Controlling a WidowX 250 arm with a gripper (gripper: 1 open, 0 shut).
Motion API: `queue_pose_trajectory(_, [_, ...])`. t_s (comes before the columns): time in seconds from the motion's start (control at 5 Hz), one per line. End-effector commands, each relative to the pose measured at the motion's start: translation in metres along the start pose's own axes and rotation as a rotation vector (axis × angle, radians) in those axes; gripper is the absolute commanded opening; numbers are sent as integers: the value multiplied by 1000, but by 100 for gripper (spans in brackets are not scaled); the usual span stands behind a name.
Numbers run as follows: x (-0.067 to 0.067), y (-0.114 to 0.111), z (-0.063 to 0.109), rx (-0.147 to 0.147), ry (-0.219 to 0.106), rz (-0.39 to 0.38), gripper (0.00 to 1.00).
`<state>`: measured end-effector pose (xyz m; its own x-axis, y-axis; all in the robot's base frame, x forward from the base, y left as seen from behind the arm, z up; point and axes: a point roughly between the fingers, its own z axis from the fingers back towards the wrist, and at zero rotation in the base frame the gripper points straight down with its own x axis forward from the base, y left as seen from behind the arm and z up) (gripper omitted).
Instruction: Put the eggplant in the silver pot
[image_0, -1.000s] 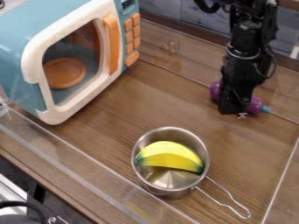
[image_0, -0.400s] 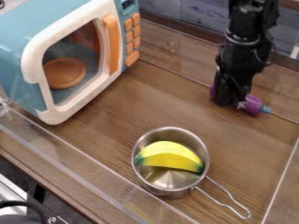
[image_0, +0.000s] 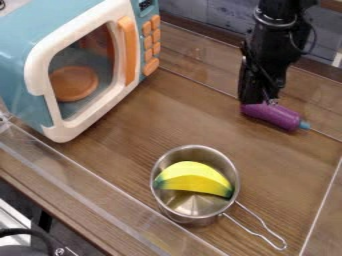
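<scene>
My fingers (image_0: 263, 93) were clenched on nothing — the eggplant (image_0: 274, 114) lay just beyond the silver pot (image_0: 195, 183). That pot held only a yellow-green piece (image_0: 195, 180).

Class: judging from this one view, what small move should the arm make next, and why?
Probably reopen and descend again: the gripper is shut above the eggplant, which lies on the table, not in the silver pot.

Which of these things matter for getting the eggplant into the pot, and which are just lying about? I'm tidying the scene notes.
Part of the job:
- eggplant, lying on the table, outside the pot
- silver pot
- tool, shut, above the eggplant's left end

Just lying about:
- yellow-green piece sitting in the pot
- toy microwave with something round and brown inside
</scene>
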<state>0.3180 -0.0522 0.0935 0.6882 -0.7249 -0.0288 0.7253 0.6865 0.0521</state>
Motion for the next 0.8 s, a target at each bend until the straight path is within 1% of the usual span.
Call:
queue_pose_trajectory(0.0, [8,12,19,53,-70,-3,100])
queue_pose_trajectory(0.4, [16,16,5,57,-80,-29,100])
queue_pose_trajectory(0.6, [21,16,-1,61,-89,-55,100])
